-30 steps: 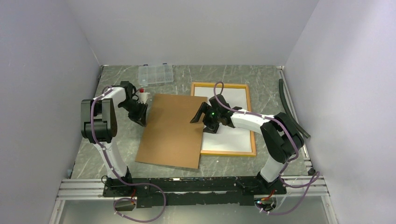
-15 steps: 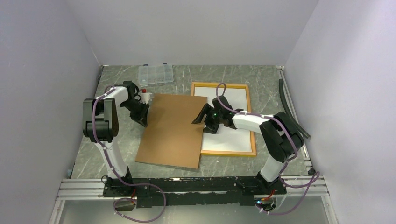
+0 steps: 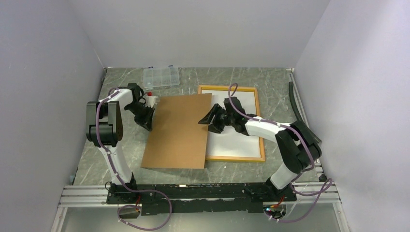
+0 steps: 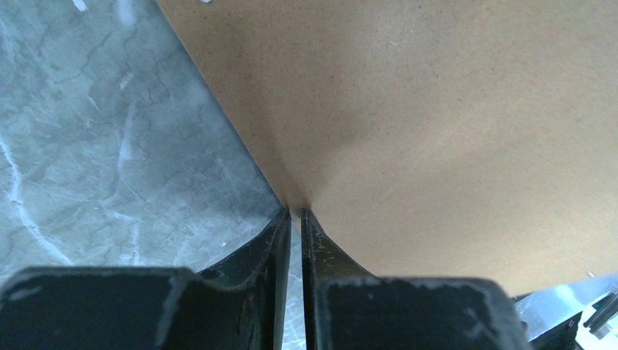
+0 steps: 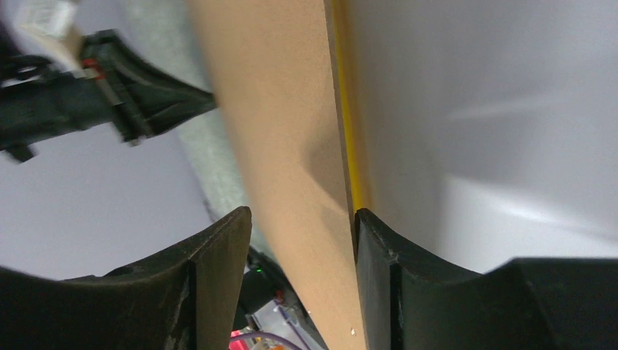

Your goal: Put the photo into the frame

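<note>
The frame [image 3: 236, 158], thin yellow-orange border, lies flat right of centre, filled by a plain white surface [image 3: 241, 137]. The photo's printed picture shows nowhere. A brown backing board [image 3: 179, 130] lies left of it, its right edge over the frame's left side. My left gripper [image 3: 146, 123] is at the board's left edge. In the left wrist view its fingers [image 4: 295, 213] stand nearly together, tips pinching that edge of the board [image 4: 437, 109]. My right gripper [image 3: 207, 121] is open and straddles the board's [image 5: 284, 109] right edge; the frame's yellow border [image 5: 344, 95] runs beside one finger.
A clear plastic compartment box [image 3: 161, 76] sits at the back left. A small white part with a red tip belongs to the left gripper. A black strip [image 3: 297, 104] runs along the right wall. Walls enclose three sides.
The board has swung a little, its far right corner moving back and left. The right gripper's jaws have narrowed around the board's edge. The left gripper has closed slightly.
</note>
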